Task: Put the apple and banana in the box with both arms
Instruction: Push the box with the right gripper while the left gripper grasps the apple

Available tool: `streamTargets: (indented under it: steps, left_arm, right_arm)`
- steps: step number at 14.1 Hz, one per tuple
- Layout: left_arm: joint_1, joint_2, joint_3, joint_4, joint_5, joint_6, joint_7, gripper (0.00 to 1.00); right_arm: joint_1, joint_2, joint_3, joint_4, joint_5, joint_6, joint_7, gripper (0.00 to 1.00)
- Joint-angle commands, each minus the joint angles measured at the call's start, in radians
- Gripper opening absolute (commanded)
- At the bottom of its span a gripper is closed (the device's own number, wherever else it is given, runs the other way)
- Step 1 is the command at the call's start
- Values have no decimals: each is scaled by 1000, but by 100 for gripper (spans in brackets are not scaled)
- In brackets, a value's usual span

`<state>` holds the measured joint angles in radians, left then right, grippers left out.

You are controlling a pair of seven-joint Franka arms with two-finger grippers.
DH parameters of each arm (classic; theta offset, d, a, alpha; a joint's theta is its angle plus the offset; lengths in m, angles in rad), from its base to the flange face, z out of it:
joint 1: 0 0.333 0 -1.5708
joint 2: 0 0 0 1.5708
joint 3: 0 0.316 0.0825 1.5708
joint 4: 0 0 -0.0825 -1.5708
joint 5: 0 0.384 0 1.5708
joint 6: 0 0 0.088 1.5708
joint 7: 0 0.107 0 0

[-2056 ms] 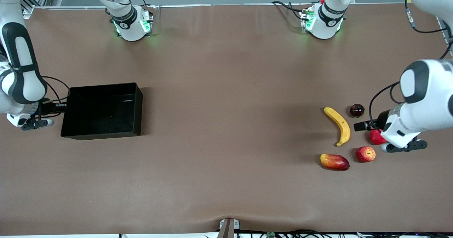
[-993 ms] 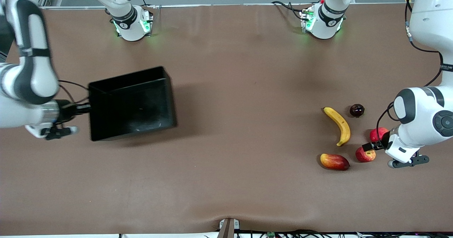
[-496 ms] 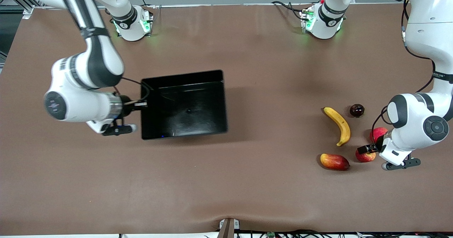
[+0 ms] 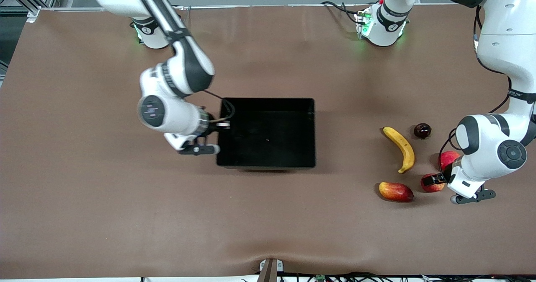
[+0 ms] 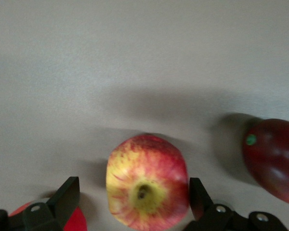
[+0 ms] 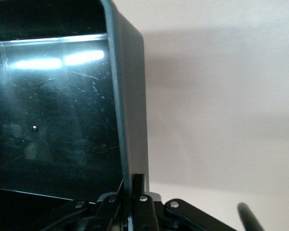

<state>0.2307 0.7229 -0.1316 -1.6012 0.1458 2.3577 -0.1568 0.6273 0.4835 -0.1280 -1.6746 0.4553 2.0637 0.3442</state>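
Gripping one short wall of the glossy black box [image 4: 268, 133], the right gripper [image 4: 222, 125] has its fingers pinched tight on the rim, the shallow open-top bin held in the air over the middle of the brown tabletop [image 4: 268, 223], its scuffed floor catching light streaks in the right wrist view. Toward the left arm's end of the tabletop lie the fruits: a curved yellow banana [image 4: 401, 148] with darker tips, a red-yellow mango-like fruit [image 4: 395, 191] nearer the front edge, a small dark round fruit [image 4: 422, 130] beside the banana's upper tip, and a plain red fruit [image 4: 447, 159]. The left gripper [image 4: 431, 180] is down at the apple [image 5: 147, 182], fingers spread wide on either side of it; the apple is red with yellowish streaks and a yellow dimple at its stem. The surface is smooth and flat along its front edge.
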Motion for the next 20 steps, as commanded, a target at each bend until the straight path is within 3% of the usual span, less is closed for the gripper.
streamTargets:
  steps: [1, 5, 6, 9, 10, 11, 14, 17, 20]
  left_arm:
    - [16, 26, -8, 21, -3, 9, 8, 96]
    - [16, 24, -8, 24, -3, 9, 8, 15]
    - [16, 24, -8, 36, -5, 9, 8, 0]
    - [16, 4, -17, 44, -8, -26, 5, 0]
    - [6, -26, -19, 44, -8, -67, 3, 0]
    - [-4, -55, -28, 43, -9, -114, 2, 0]
    - [-4, -164, -75, 37, -9, -283, -12, 0]
    - [-8, -253, -144, 29, -3, -429, -18, 0]
    - [-7, -321, -244, 0, -3, -497, -129, 0]
  right_arm:
    - [83, 52, -13, 13, 60, 106, 99, 0]
    - [163, 139, -13, 42, 59, 187, 176, 0]
    - [176, 159, -13, 53, 59, 200, 186, 0]
    - [199, 222, -13, 98, 59, 210, 191, 0]
    - [203, 228, -13, 111, 59, 210, 203, 40]
    - [198, 224, -15, 128, 42, 205, 211, 99]
    - [181, 192, -56, 188, 23, 143, 210, 100]
    - [160, 191, -142, 359, -105, -127, 185, 100]
    - [115, 190, -151, 478, -204, -285, 122, 100]
